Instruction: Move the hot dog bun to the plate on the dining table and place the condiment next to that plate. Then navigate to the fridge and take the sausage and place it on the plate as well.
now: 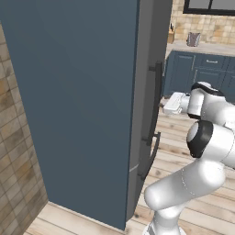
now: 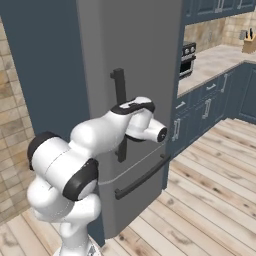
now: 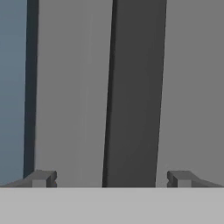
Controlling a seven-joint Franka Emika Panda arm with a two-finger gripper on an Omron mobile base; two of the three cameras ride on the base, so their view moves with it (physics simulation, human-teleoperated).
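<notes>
- The fridge [image 1: 87,105] takes up the left and middle of both base views: a tall body with a dark blue side panel, a grey front, and a lower drawer with its own bar handle [image 2: 142,177].
- The upright door handle [image 3: 133,92] is a dark vertical bar. In the hand view it stands between the 2 fingertips, slightly right of centre, and looks close ahead.
- The gripper [image 3: 109,178] is spread fully wide and holds nothing; 1 fingertip [image 3: 41,178] sits left of the bar and the other right of it. Whether either touches the bar I cannot tell.
- The arm reaches from the base toward the fridge front at about handle height; the door looks closed.
- My judgement: the step in hand is opening the fridge to reach the sausage, which must be inside and out of sight.
- To do it well, I would centre the bar between the fingers, push forward until it sits deep between them, then close firmly before pulling.
- The pull should follow the door's arc about its hinge, not a straight line, or the grip may slip off the smooth bar.
- Right of the fridge stand dark blue cabinets [image 2: 210,105] under a pale counter.
- No brand, label or writing can be read anywhere.
</notes>
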